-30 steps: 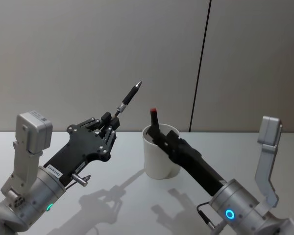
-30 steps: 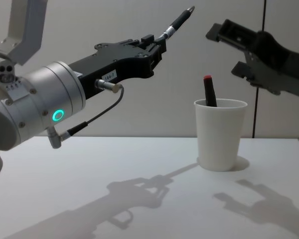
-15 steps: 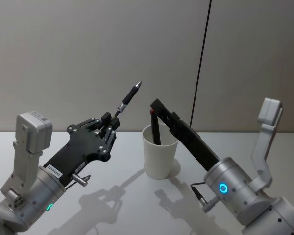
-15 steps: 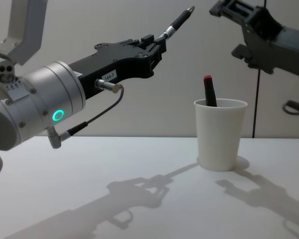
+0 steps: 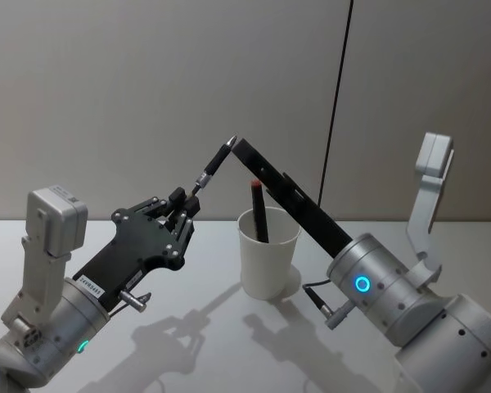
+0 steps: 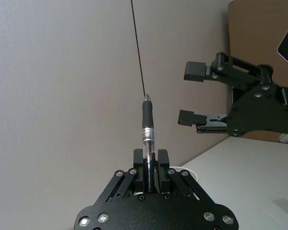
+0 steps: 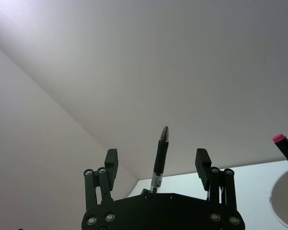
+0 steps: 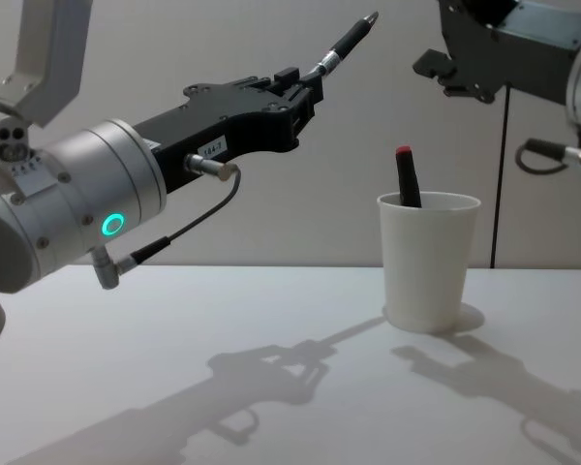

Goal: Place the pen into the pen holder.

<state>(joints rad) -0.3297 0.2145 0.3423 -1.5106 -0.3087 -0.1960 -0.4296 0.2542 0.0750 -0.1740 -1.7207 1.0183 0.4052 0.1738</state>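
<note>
Grey wall, white table, pen holder

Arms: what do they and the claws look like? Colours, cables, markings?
Both arms end in silver-grey cylindrical wrists with a glowing ring light, teal on the left arm, blue on the right arm, plus a thin black cable loop. The left claw and right claw are flat black plates with silver screws; the left bears a small white label.
</note>
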